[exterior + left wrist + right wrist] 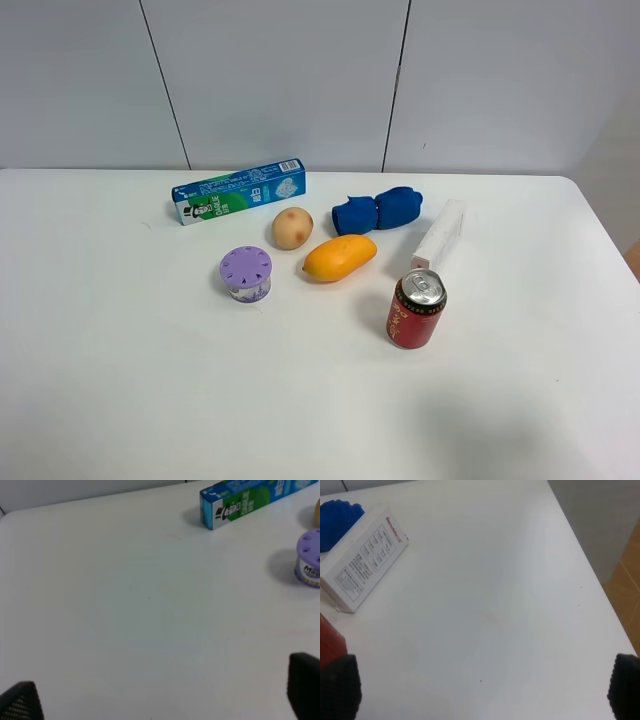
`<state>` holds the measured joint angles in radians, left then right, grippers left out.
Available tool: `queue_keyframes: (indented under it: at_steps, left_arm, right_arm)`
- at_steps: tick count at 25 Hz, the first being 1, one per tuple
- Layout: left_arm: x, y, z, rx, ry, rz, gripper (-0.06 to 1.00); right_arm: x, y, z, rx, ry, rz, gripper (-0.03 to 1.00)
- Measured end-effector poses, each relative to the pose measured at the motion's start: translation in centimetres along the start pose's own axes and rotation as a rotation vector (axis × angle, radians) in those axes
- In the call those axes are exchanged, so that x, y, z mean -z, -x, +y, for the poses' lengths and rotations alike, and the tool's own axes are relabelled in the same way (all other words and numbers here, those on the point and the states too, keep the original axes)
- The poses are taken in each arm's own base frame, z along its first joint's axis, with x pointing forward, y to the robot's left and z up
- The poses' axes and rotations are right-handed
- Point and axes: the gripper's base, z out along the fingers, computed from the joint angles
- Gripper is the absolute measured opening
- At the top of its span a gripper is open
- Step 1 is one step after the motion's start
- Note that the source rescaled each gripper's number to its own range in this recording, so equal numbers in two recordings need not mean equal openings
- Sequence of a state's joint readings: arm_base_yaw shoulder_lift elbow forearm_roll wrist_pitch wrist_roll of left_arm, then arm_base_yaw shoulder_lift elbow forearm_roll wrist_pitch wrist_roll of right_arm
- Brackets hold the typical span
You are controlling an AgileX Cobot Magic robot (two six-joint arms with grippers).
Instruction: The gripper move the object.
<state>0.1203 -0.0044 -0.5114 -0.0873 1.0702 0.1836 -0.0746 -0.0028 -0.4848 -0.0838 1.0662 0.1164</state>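
The bright blue lumpy two-lobed bundle lies on the white table behind the mango, and one lobe shows in the right wrist view. Neither arm shows in the exterior high view. My left gripper is open and empty over bare table, with only its dark fingertips in the picture. My right gripper is open and empty, its dark fingertips set wide apart over bare table near the white box. It is well clear of the bundle.
A blue-green toothpaste box, a potato, a yellow mango, a purple round container, a red can and a white box surround the bundle. The table's edge runs close to the right gripper.
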Motion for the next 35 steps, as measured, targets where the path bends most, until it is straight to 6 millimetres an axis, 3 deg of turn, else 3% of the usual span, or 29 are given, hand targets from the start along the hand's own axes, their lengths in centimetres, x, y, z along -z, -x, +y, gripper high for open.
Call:
queue_keyframes:
  at_steps: [35]
  left_arm:
    - [-0.02,0.0,0.15,0.024,0.017,-0.002,1.0]
  right_arm:
    - [0.0,0.0,0.0,0.0,0.0,0.0,1.0]
